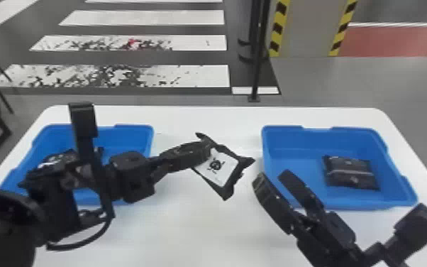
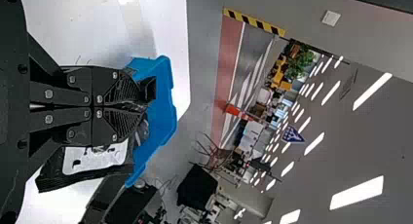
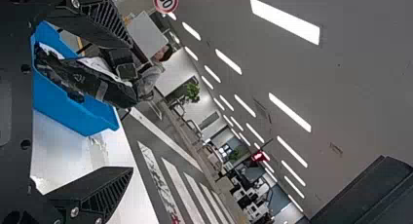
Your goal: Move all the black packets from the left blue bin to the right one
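One black packet [image 1: 226,192], printed label [image 1: 220,167], in left hand [image 1: 208,146]

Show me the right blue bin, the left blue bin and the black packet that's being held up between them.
Right blue bin [image 1: 294,161], head view: inner floor.
Left blue bin [image 1: 131,140], head view: inner far wall.
Held packet [image 1: 222,170], head view: pale label.

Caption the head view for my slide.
Left hand holding a black packet between left blue bin and right blue bin, right hand open.
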Controlling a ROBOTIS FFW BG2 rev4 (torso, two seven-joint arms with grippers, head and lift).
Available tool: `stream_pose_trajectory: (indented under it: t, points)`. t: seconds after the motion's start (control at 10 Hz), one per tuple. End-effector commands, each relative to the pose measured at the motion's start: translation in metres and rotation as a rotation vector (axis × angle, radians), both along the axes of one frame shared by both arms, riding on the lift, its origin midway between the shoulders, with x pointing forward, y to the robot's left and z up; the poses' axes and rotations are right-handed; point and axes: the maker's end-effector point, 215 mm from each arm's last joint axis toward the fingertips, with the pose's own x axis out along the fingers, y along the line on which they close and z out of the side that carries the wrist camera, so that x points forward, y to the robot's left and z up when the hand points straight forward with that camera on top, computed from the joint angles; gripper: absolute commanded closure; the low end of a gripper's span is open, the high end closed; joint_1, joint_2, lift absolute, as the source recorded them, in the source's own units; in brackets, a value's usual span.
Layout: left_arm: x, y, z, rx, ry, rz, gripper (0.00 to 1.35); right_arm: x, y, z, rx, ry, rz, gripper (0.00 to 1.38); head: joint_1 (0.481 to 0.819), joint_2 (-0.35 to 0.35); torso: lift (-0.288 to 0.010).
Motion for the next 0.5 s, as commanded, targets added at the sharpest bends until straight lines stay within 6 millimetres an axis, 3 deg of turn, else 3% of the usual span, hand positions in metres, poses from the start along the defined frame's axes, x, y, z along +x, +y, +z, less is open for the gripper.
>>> stream_pose_trajectory:
  t: [0.0,0.2,0.3,0.4]
  points:
    - [-0.004,-0.015,0.000,-0.016,0.007,-0.036,1.16,0.000,0.014,-0.002,0.046,0.019,0.041,0.13,0.695,0.011,-0.185]
    - [-0.010,-0.031,0.006,-0.039,0.004,-0.075,1.16,0.001,0.022,-0.011,0.061,0.050,0.068,0.17,0.695,0.007,-0.185]
    - [-0.009,-0.033,0.006,-0.037,0.002,-0.077,1.15,0.002,0.023,-0.009,0.065,0.044,0.072,0.47,0.695,0.001,-0.185]
    - [-0.009,-0.031,0.004,-0.036,0.006,-0.073,1.16,0.001,0.026,-0.010,0.078,0.050,0.079,0.94,0.695,-0.001,-0.185]
